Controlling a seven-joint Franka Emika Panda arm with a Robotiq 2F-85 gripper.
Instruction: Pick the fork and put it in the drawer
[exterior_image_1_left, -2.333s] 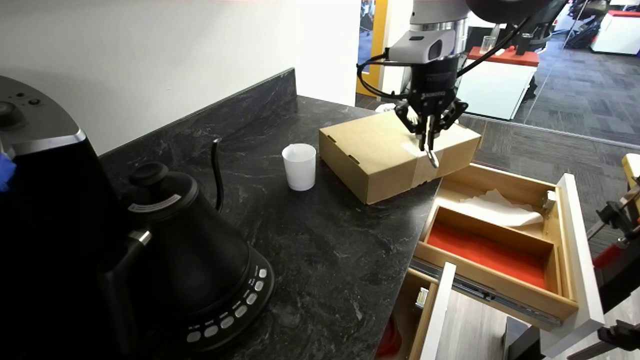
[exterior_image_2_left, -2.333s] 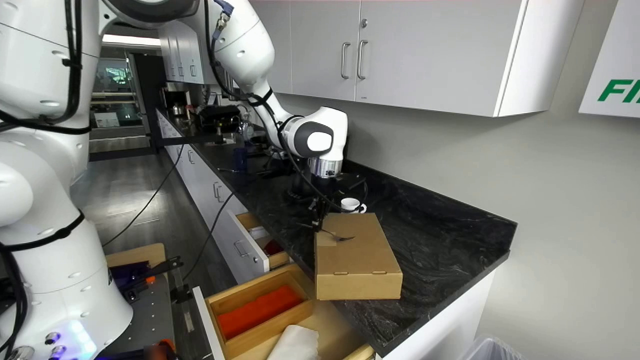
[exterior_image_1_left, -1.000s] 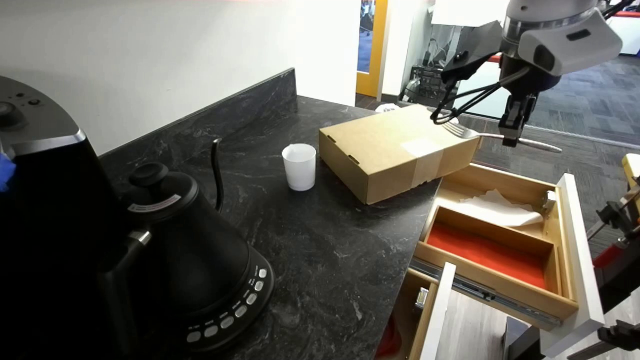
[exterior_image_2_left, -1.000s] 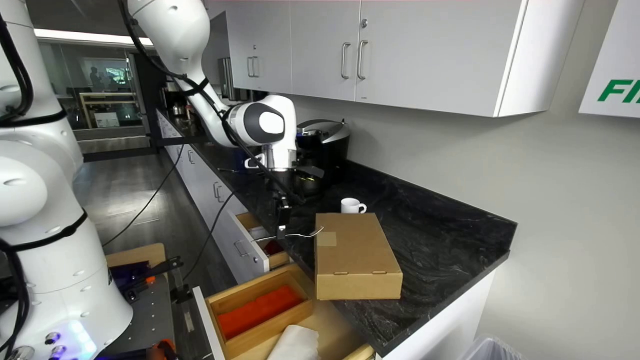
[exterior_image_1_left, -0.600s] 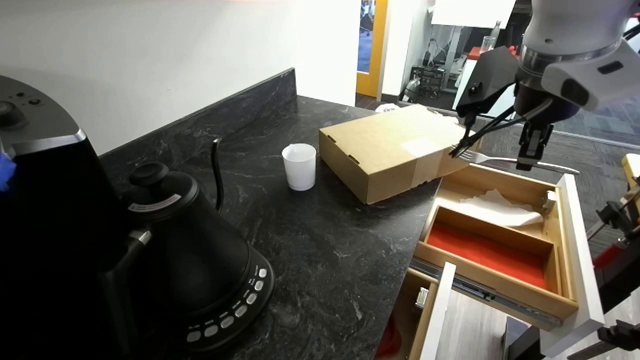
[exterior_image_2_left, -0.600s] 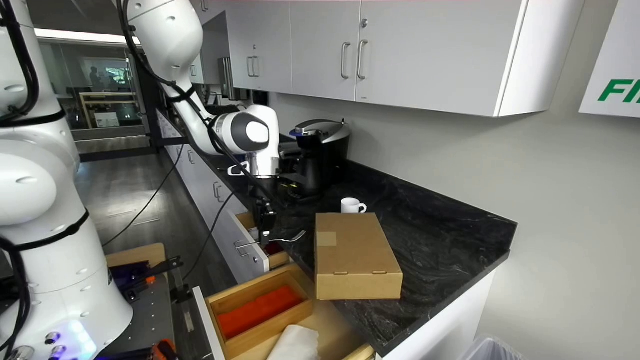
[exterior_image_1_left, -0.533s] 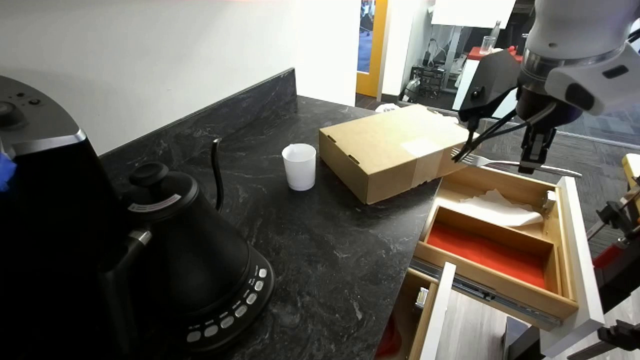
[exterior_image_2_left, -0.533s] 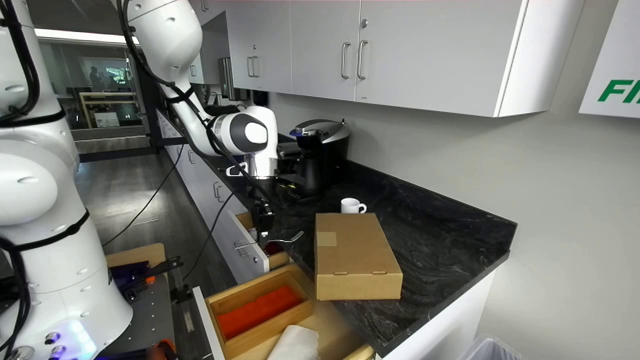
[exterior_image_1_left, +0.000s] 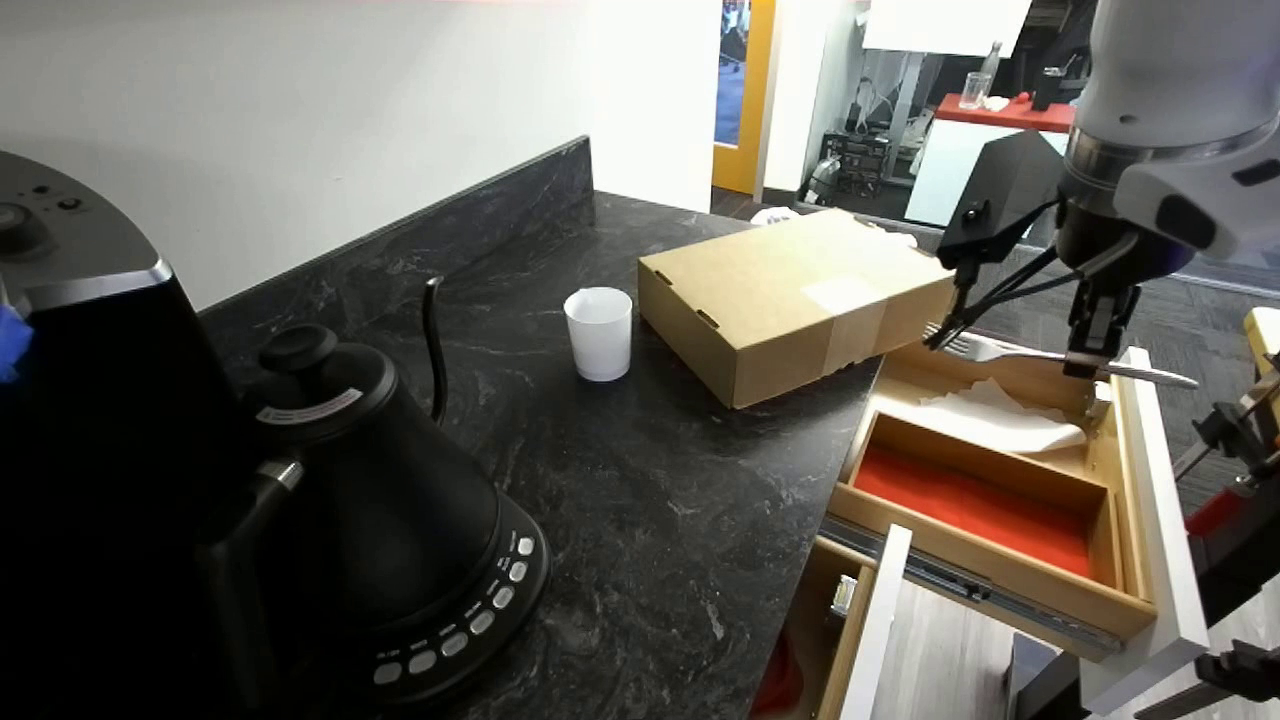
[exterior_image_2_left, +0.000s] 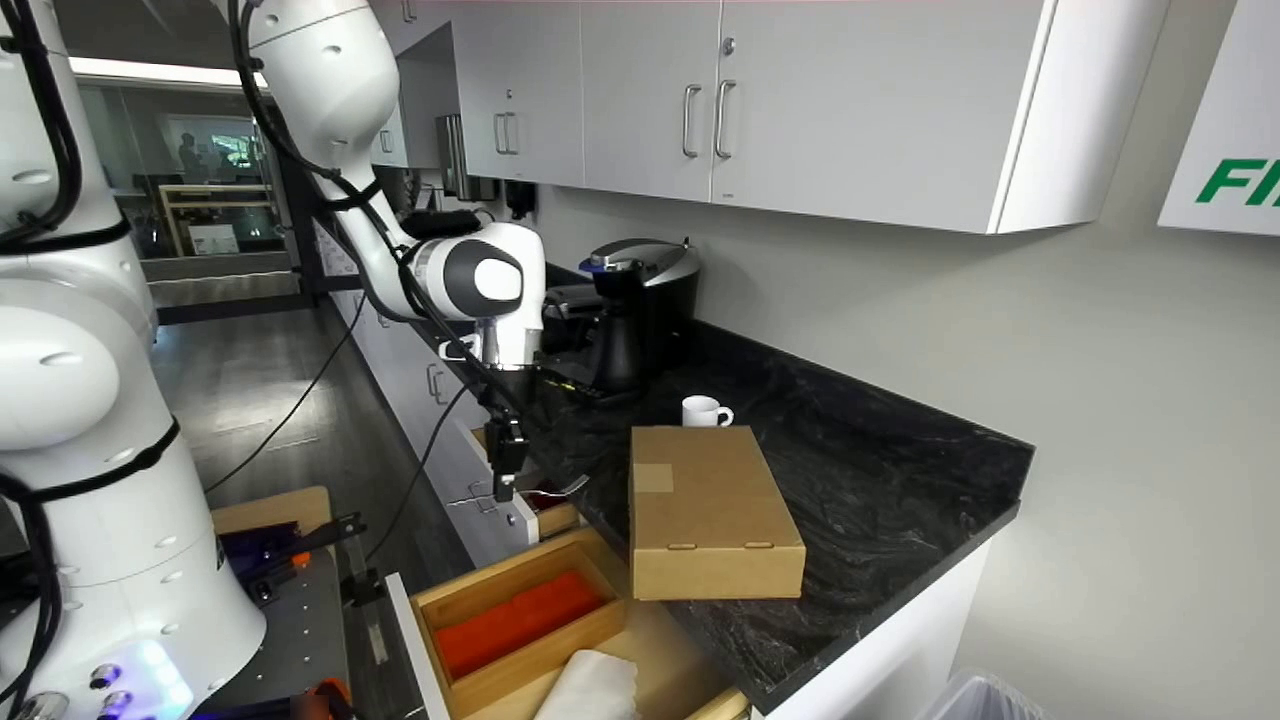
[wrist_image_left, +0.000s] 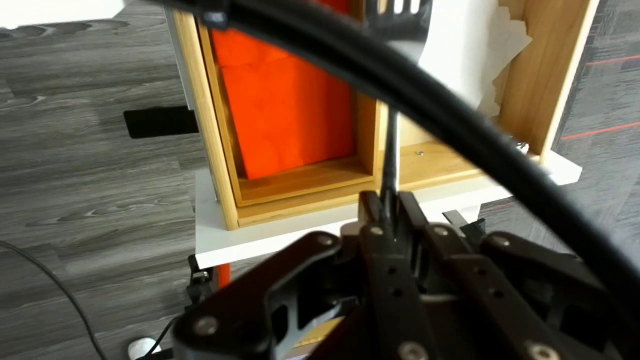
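The tool (wrist_image_left: 389, 205) pinches the slim silver fork (wrist_image_left: 391, 155) by its handle and holds it in the air above the drawer (exterior_image_1_left: 990, 515); as far as I can judge, the fork touches no part of it. In the wrist view the shaft runs from lower centre of the frame straight up to the tines at the top edge, partly hidden by a black cable (wrist_image_left: 450, 115).

The coming move turns on how that long axis sits against the divider (wrist_image_left: 366, 140): the two run nearly parallel, the fork just to the right, on the side of the white paper (wrist_image_left: 460, 50), with the red-floored compartment (wrist_image_left: 300, 105) to the left. So little turning seems called for; a shift toward the left of that frame, then a lowering, would suit that compartment, if it is the one meant.

In an exterior view the handle's free end reaches past the tool, at the right of the frame, and crosses the top of the white drawer front (exterior_image_1_left: 1165, 490). Judging from that, the tool should perhaps travel inward first, or the handle may catch there on the way down
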